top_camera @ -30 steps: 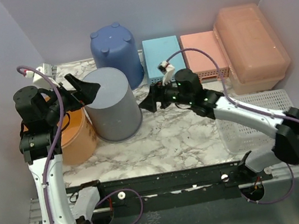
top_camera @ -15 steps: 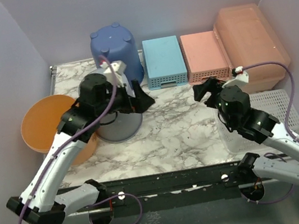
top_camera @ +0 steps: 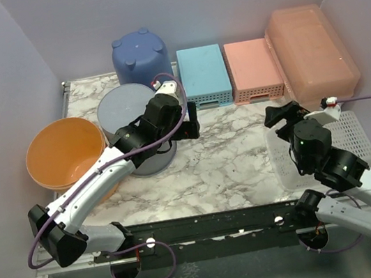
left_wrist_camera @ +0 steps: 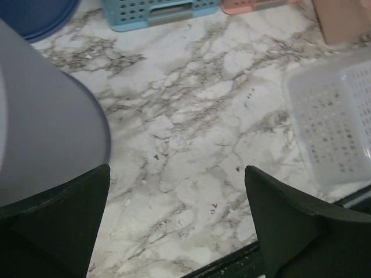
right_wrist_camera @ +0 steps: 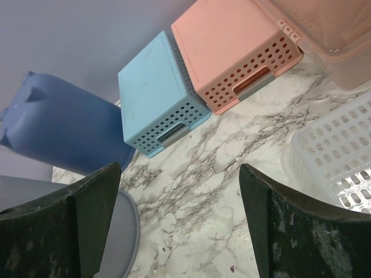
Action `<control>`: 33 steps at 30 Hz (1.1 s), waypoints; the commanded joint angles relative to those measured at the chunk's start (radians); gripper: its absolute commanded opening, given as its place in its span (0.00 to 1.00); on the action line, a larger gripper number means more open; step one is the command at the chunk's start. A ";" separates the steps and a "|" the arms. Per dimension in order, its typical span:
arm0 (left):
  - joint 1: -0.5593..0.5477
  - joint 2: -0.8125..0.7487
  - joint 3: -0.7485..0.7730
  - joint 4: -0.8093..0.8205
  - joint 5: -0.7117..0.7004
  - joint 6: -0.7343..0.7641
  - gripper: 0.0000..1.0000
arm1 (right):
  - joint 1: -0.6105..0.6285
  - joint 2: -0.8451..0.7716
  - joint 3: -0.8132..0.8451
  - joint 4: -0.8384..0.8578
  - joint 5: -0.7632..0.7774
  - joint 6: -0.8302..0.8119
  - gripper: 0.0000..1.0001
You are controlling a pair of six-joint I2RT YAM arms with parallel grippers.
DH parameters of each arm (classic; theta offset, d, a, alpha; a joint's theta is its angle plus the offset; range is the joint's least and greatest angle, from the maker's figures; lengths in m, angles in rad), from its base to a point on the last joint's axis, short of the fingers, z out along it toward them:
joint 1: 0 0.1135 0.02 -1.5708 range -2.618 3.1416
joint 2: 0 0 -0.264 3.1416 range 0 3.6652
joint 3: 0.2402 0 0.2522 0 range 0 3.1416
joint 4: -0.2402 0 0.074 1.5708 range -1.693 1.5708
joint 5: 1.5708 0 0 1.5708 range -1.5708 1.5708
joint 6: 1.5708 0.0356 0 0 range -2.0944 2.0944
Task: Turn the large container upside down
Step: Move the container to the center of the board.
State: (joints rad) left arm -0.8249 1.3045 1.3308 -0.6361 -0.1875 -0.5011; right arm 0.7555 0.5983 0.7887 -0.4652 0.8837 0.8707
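sitting in the upper right of the top view, the large container [top_camera: 313,55] rests on the marble table [top_camera: 218,165] in the back corner, its long side just beside the pink basket [top_camera: 253,69]; whether the two touch is hard to tell from above. nothing grips it. left of the pink basket lies a light blue basket [top_camera: 204,76], and further left a dark blue bucket [top_camera: 142,57] stands bottom-up at the back. a grey bucket [top_camera: 120,107], also bottom-up, sits in front of it, with an orange bucket [top_camera: 64,154] mouth-up at the left edge. the left gripper [top_camera: 192,120] hovers near the middle of the frame, just right of the grey bucket, jaws wide apart and empty; its wrist view shows bare marble between them, the grey bucket at the left and a corner of the container at the upper right [left_wrist_camera: 345,20]. the right gripper [top_camera: 282,113] hangs below the near end of the container, over the upper left corner of a white basket [top_camera: 351,134] at the lower right, jaws spread and holding nothing. in its wrist view the container fills the upper right corner [right_wrist_camera: 342,40], well apart from the jaws at the bottom of the frame.
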 commanded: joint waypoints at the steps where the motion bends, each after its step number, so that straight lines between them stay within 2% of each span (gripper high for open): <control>1: 0.000 0.028 0.002 -0.057 -0.266 -0.001 0.99 | 0.001 0.047 0.027 -0.036 -0.007 -0.011 0.87; 5: 0.025 0.051 0.032 -0.098 -0.359 0.013 0.99 | 0.001 0.100 0.039 -0.031 -0.067 -0.012 0.87; 13: 0.131 0.061 0.030 -0.112 -0.400 0.075 0.99 | 0.001 0.142 0.031 -0.015 -0.151 -0.007 0.87; 19: 0.232 0.039 -0.003 -0.108 -0.403 0.081 0.99 | 0.001 0.140 0.027 -0.011 -0.153 -0.017 0.87; 29: 0.305 0.079 0.027 -0.098 -0.479 0.125 0.99 | 0.001 0.137 0.014 -0.010 -0.165 -0.017 0.87; 33: 0.366 0.094 0.036 -0.099 -0.495 0.115 0.99 | 0.001 0.136 0.008 -0.011 -0.169 -0.018 0.87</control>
State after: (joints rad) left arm -0.5205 1.3754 1.3354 -0.7353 -0.6155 -0.3950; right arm 0.7555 0.7410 0.7998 -0.4660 0.7292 0.8608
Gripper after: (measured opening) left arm 0.988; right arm 0.870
